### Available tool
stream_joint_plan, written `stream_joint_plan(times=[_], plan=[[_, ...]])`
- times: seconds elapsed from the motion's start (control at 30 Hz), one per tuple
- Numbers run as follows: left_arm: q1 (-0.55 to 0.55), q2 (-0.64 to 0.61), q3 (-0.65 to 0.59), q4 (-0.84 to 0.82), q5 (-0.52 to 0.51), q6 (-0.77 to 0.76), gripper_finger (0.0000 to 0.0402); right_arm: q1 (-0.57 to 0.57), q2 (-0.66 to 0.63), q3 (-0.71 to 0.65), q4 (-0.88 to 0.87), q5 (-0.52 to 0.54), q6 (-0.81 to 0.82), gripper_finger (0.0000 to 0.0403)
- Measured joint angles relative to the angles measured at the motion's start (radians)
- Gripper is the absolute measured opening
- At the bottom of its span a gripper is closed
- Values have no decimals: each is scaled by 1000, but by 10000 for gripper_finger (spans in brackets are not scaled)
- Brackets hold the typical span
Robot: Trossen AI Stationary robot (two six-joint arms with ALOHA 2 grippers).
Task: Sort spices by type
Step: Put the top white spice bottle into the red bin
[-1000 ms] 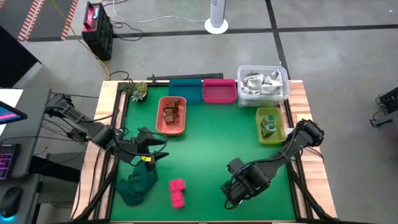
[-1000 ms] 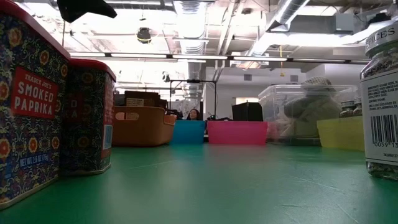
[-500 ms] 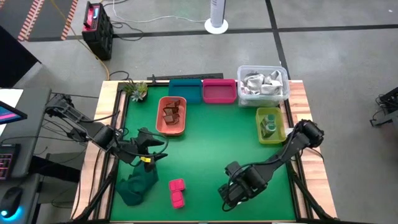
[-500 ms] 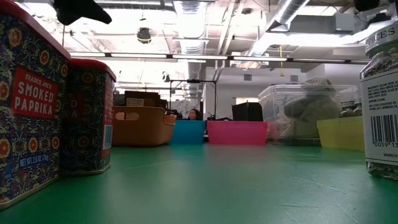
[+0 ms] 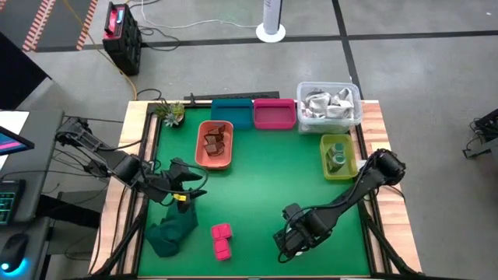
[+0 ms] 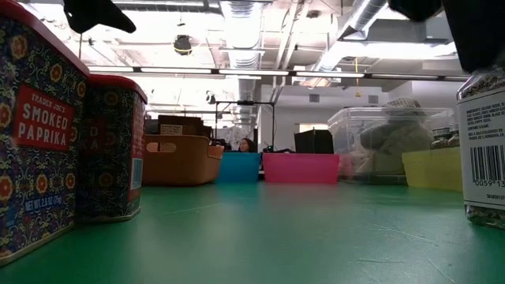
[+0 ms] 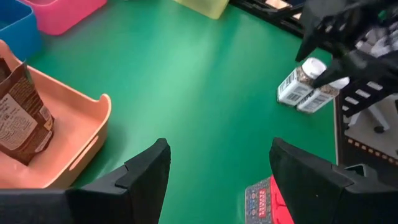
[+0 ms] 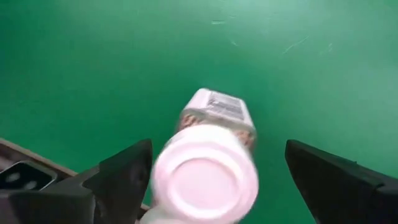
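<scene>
Two white-topped jars point(image 7: 308, 91) stand side by side near the table's near right. My right gripper point(image 8: 217, 180) is open above them, pointing down, with a finger on either side of one jar's white cap point(image 8: 205, 177). It touches nothing. That jar also shows in the low view point(image 6: 483, 150). Two magenta boxes point(image 5: 222, 241) stand at the near middle. Reddish-brown pieces point(image 5: 215, 141) lie in the orange tray point(image 5: 204, 159). Greenish jars point(image 5: 337, 154) sit in the yellow-green bin point(image 5: 348, 173). My left gripper point(image 5: 189, 187) is open and empty above the dark green cloth point(image 5: 171, 231).
A blue bin point(image 5: 232, 113), a pink bin point(image 5: 274, 114) and a clear bin of shiny packets point(image 5: 328, 105) line the far edge. A small plant point(image 5: 171, 113) stands at the far left corner. Bare green mat point(image 5: 268, 183) lies in the middle.
My right gripper has gone down and a little toward the table's near left, over the white-topped jars. In the low view it now shows right above the jar.
</scene>
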Motion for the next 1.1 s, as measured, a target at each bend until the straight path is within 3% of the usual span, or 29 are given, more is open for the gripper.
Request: stream_joint_plan(times=[0.27,0.6,1.1], plan=[[0,-46,0,-11,0,-13,263,-2,0,-95,106,-13,0,355],[0,-50,0,-32,-10,-22,263,-8,0,-97,104,-13,-29,290],[0,-50,0,-37,-15,-26,263,-27,-1,-97,80,-13,-43,226]])
